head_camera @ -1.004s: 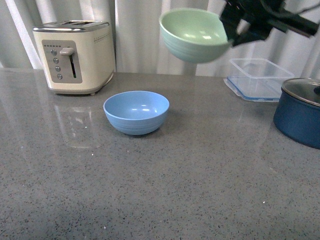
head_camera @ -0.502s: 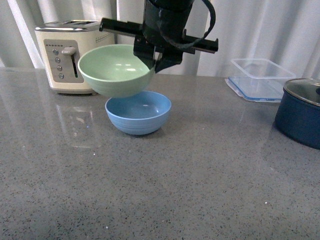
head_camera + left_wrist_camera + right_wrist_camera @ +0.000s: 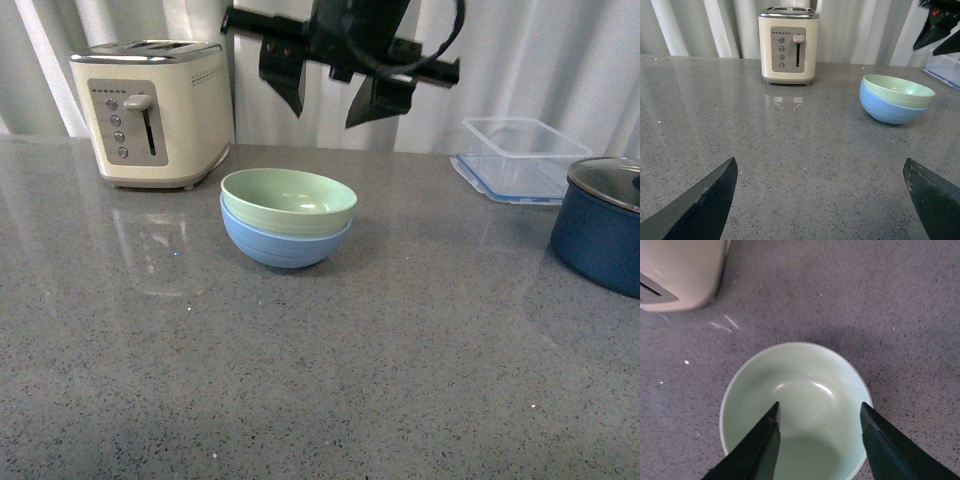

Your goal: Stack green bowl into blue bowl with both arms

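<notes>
The pale green bowl (image 3: 289, 198) sits nested inside the light blue bowl (image 3: 280, 246) on the grey counter, in front of the toaster. My right gripper (image 3: 328, 100) hangs open straight above them, holding nothing. In the right wrist view its two black fingers (image 3: 760, 445) spread over the green bowl (image 3: 800, 385), which fills the space under the right gripper (image 3: 820, 406). My left gripper (image 3: 819, 162) is open low over bare counter, well short of the green bowl (image 3: 900, 90) and the blue bowl (image 3: 885, 107). It does not show in the front view.
A cream toaster (image 3: 150, 110) stands at the back left. A clear plastic container (image 3: 520, 155) lies at the back right. A dark navy pot with a glass lid (image 3: 600, 230) stands at the right edge. Curtains hang behind the counter.
The right gripper carried the green bowl from the upper right to the left and down over the blue bowl, then let it go. The bowl now rests inside the blue one.
</notes>
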Robot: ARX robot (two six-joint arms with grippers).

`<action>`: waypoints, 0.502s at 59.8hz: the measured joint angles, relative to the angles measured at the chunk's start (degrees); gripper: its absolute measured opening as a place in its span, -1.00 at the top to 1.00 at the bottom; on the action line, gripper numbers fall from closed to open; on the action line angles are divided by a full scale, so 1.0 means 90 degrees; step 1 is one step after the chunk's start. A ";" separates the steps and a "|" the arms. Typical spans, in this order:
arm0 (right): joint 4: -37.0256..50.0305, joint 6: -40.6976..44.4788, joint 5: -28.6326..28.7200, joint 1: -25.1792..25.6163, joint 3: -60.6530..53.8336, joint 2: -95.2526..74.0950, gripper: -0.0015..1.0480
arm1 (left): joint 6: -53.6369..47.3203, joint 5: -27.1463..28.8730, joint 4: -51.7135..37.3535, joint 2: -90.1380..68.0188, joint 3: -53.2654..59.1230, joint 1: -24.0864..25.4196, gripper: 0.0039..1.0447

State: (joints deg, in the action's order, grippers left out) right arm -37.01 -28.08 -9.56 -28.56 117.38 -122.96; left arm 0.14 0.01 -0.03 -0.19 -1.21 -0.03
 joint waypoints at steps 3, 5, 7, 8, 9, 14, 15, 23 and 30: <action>0.0151 -0.0044 0.0063 0.0058 -0.0226 0.0282 -0.07 | 0.0000 0.0000 0.0000 0.0000 0.0000 0.0000 -0.88; 0.0301 -0.0083 0.0097 0.0095 -0.0444 0.0527 -0.17 | 0.0000 0.0000 0.0000 0.0000 0.0002 0.0000 -0.88; 0.0476 -0.0121 0.0146 0.0138 -0.0687 0.0799 -0.28 | 0.0000 0.0000 0.0000 0.0000 0.0002 0.0000 -0.88; 0.0602 -0.0146 0.0185 0.0165 -0.0865 0.0991 -0.34 | 0.0000 0.0000 0.0000 0.0000 0.0002 0.0000 -0.88; 0.0665 -0.0148 0.0194 0.0177 -0.0957 0.1088 -0.38 | 0.0000 0.0000 0.0000 0.0000 0.0002 0.0000 -0.88; 0.1372 -0.0121 0.0202 0.0248 -0.1853 0.1943 -0.65 | 0.0000 0.0000 0.0000 0.0000 0.0000 0.0000 -0.88; 0.1464 -0.0121 0.0221 0.0257 -0.1972 0.2050 -0.68 | 0.0000 0.0000 0.0000 0.0000 0.0000 0.0000 -0.88; 0.2854 0.0051 0.0304 0.0381 -0.3806 0.3553 -0.79 | 0.0000 0.0000 0.0000 0.0000 0.0000 0.0000 -0.88; 0.5778 0.1661 -0.1241 0.0512 -0.6047 0.4789 -0.41 | 0.0000 -0.0002 0.0000 0.0000 0.0002 0.0000 -0.88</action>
State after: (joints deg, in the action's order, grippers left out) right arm 14.98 -13.13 -20.73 -23.94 62.96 -79.85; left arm 0.14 -0.01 -0.03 -0.19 -1.19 -0.03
